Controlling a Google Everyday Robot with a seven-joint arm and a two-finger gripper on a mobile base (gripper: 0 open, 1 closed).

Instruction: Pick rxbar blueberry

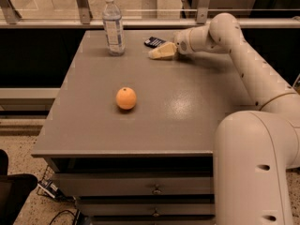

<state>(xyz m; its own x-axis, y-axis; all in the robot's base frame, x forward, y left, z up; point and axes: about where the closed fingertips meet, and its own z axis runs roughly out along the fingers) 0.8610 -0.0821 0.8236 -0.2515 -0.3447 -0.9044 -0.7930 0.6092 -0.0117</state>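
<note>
The rxbar blueberry [153, 41] is a small flat dark navy bar lying at the far edge of the grey table [187, 116], right of the bottle. My gripper [159, 53] with its pale fingers is low over the table just in front of and slightly right of the bar, pointing left. The white arm reaches to it from the right.
A clear water bottle [114, 26] with a white cap stands at the far left of the table. An orange [126, 98] lies at the table's middle left. A railing and glass run behind the table. Drawers sit below the front edge.
</note>
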